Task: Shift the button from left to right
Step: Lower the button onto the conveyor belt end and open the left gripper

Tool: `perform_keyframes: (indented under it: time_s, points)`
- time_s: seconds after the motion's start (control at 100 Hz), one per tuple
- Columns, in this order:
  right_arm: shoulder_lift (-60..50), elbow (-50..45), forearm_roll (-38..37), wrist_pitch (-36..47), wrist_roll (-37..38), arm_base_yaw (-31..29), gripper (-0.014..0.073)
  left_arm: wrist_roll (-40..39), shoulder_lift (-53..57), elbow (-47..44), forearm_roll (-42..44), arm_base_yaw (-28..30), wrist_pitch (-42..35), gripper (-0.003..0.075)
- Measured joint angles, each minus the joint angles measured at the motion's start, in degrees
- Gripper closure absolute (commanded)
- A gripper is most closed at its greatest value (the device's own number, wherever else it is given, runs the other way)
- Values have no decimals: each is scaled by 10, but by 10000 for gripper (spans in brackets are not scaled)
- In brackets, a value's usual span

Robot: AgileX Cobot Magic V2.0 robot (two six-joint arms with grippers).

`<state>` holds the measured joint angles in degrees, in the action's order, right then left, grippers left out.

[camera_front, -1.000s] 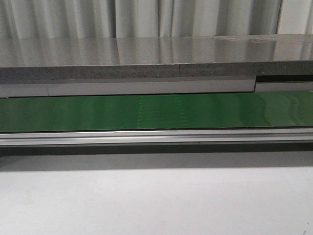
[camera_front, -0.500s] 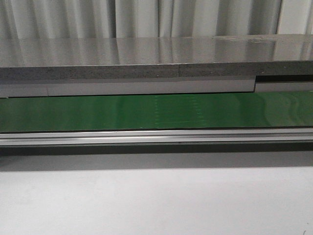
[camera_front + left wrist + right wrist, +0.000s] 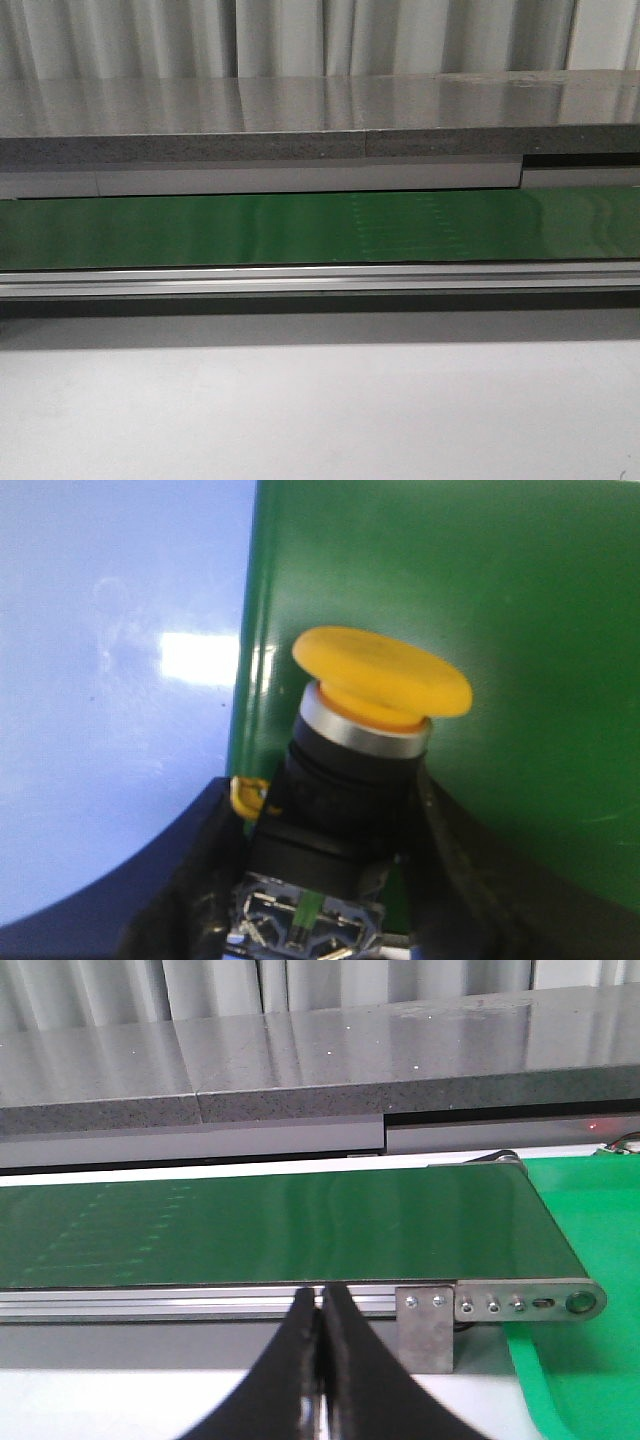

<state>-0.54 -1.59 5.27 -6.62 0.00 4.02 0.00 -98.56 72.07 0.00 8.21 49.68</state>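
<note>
In the left wrist view the button [image 3: 375,685], a yellow-orange mushroom cap on a black body with a silver ring, fills the middle of the picture. My left gripper [image 3: 335,865] is around the button's black body, with a dark finger on each side. Behind it lie a green surface [image 3: 500,600] and a pale surface [image 3: 110,680]. My right gripper [image 3: 321,1305] is shut with nothing between its fingers, in front of the green conveyor belt [image 3: 280,1230]. Neither gripper nor the button shows in the front view.
The green belt [image 3: 320,228] runs across the front view behind an aluminium rail [image 3: 320,278]. A grey stone ledge [image 3: 300,120] stands behind it. A bright green tray [image 3: 590,1260] lies past the belt's right end, by the metal bracket [image 3: 425,1325].
A faint pale pattern on the belt has drifted to the right across the front view. No arm shows there.
</note>
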Motion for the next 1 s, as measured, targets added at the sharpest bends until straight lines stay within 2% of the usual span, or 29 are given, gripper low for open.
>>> perform_keyframes:
  time_s: [0.14, 0.26, 0.49, 0.74, 1.0]
  points:
    - [0, 0, 0, 0, 0, 0, 660, 0, -11, 0, -3, 0, 4, 230]
    - [0, 0, 0, 0, 0, 0, 660, 0, -10, 0, -4, 0, 2, 140]
    - [0, 0, 0, 0, 0, 0, 660, 0, 4, 0, -15, -1, 7, 133]
    - [0, 0, 0, 0, 0, 0, 660, 9, 77, 0, -16, -26, 6, 133]
    - [0, 0, 0, 0, 0, 0, 660, 18, 214, -64, -20, -69, -65, 133]
